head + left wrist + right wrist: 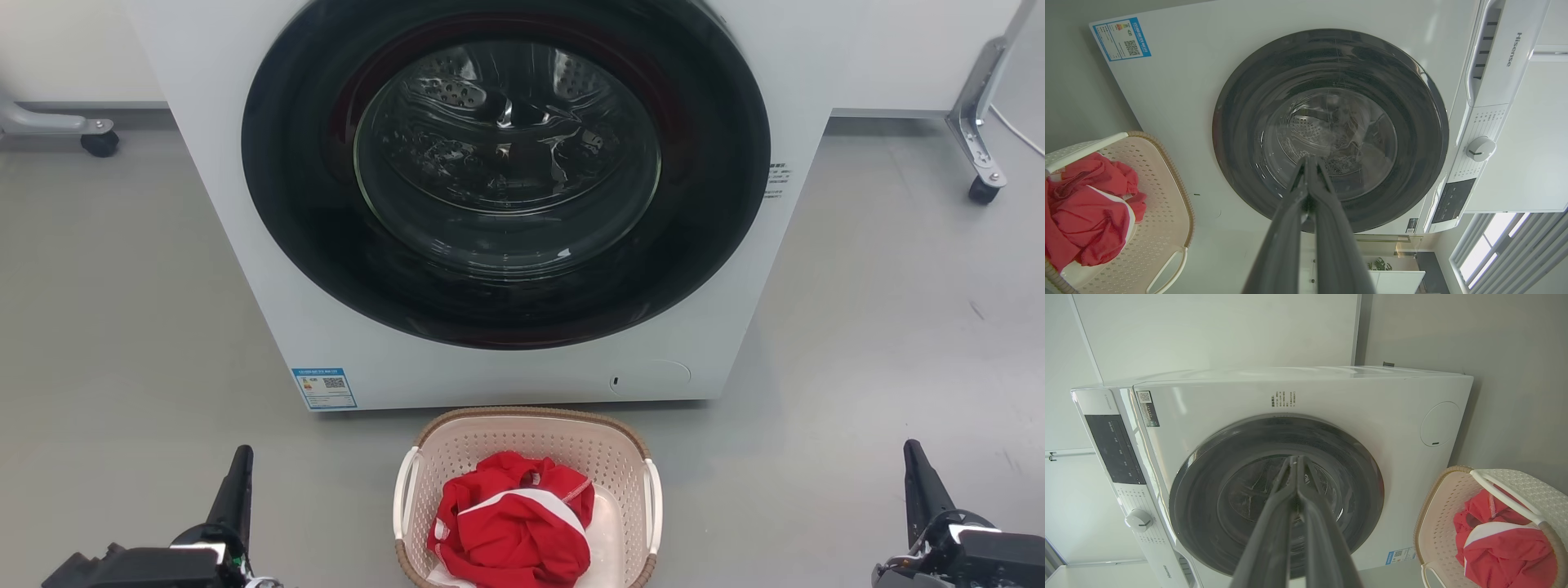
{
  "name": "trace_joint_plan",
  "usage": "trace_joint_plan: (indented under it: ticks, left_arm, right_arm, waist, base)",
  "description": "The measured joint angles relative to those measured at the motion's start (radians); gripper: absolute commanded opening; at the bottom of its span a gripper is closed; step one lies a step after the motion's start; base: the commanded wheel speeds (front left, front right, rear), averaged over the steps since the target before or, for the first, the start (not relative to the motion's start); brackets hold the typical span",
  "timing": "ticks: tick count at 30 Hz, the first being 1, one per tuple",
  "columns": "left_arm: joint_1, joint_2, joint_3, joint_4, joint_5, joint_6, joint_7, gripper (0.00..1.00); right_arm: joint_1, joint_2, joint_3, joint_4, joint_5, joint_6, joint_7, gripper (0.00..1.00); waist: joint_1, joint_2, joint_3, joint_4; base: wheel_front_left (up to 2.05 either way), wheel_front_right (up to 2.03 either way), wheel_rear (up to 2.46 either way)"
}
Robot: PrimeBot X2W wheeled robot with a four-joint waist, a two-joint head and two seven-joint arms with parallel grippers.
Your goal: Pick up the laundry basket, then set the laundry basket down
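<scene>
In the head view, the laundry basket is sitting on the floor at bottom centre, just beside the washing machine, with a red garment heaped inside. The left gripper and right gripper are waiting in the lower corners, well apart from the basket. Lifting by one white handle alone is likely risking a tilt that spills the garment, and swinging forward is risking a knock against the washing machine.

In the left wrist view, the left gripper is showing what the head view is leaving unclear: its jaws are pressed together, holding nothing. The basket is lying at lower left, and a dial is appearing at the right.

In the right wrist view, the right gripper is likewise showing its jaws closed and empty, with the basket at lower right. Jaws arriving closed at a handle would probably be pushing the basket rather than gripping it.
</scene>
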Motion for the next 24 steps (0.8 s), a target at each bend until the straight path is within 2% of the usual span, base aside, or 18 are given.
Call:
trace_joint_plan:
  ticks: [24]
  left_arm:
    - [0.000,0.000,0.000,0.000,0.000,0.000,0.000,0.00]
  right_arm:
    - [0.000,0.000,0.000,0.000,0.000,0.000,0.000,0.00]
  waist:
    - [0.0000,0.0000,0.000,0.000]
  base:
    - [0.00,0.00,0.00]
